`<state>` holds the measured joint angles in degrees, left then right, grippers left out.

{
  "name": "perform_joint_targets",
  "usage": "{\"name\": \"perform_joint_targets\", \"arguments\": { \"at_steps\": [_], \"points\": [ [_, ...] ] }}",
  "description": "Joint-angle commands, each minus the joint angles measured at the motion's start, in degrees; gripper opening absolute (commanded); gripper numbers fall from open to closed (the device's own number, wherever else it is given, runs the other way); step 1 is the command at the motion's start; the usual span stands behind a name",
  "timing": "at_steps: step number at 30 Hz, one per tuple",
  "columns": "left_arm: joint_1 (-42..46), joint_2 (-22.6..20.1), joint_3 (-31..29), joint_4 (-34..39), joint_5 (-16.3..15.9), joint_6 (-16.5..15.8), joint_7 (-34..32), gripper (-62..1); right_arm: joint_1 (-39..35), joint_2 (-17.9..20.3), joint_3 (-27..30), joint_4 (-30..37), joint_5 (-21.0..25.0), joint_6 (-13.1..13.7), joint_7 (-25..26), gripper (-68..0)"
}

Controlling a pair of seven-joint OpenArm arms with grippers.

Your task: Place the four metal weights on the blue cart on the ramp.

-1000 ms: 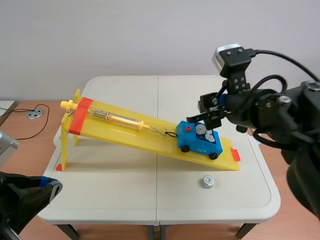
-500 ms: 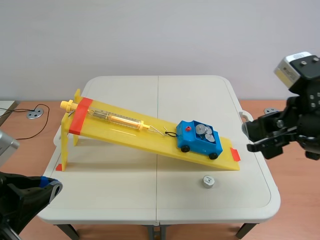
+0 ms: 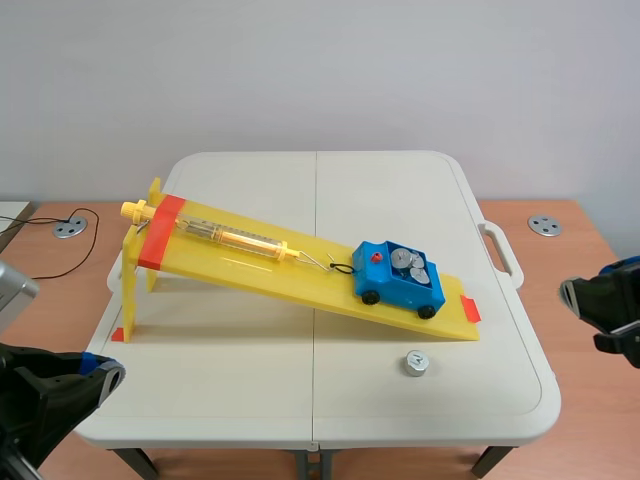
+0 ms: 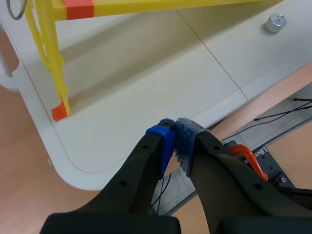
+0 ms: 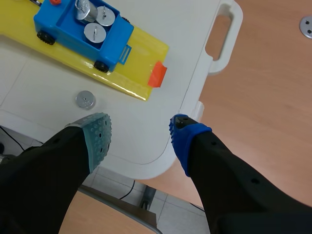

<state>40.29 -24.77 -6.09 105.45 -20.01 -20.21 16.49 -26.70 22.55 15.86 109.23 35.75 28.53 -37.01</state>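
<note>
**Three weights aboard, one loose on the table**

The blue cart sat near the low end of the yellow ramp, with three metal weights upright in its tray. The fourth weight stood on the white table, off the ramp, at about 5 o'clock from the cart. The right gripper hung released at the table's edge, fingers apart, holding nothing. The fourth weight lay just ahead of its grey-green pad. The left gripper was clenched on nothing, pads touching, at roughly 7 o'clock from the ramp's raised end. A clear tube lay along the upper ramp.
</note>
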Motion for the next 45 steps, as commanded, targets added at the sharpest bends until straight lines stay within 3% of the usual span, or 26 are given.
{"name": "perform_joint_targets", "arguments": {
  "at_steps": [1,9,16,36,45],
  "points": [
    [-0.7,0.3,-0.9,4.2,-3.8,-1.0,-4.4,-58.1,2.6,2.5,-2.6,1.8,-0.7,1.8,9.4,-39.3],
    [-0.7,0.3,-0.9,4.2,-3.8,-1.0,-4.4,-58.1,6.7,2.2,-10.7,-6.8,-8.1,2.0,15.1,-39.3],
    [-0.7,0.3,-0.9,4.2,-3.8,-1.0,-4.4,-58.1,11.8,-2.6,-15.6,-12.9,-13.8,2.0,17.7,-39.3],
    [-0.7,0.3,-0.9,4.2,-3.8,-1.0,-4.4,-58.1,22.6,-9.4,-24.4,-28.3,-22.7,0.8,24.4,-39.8],
    [-0.7,0.3,-0.9,4.2,-3.8,-1.0,-4.4,-58.1,24.0,-9.9,-27.6,-31.0,-24.9,-2.4,25.2,-39.8]
  ]
}}
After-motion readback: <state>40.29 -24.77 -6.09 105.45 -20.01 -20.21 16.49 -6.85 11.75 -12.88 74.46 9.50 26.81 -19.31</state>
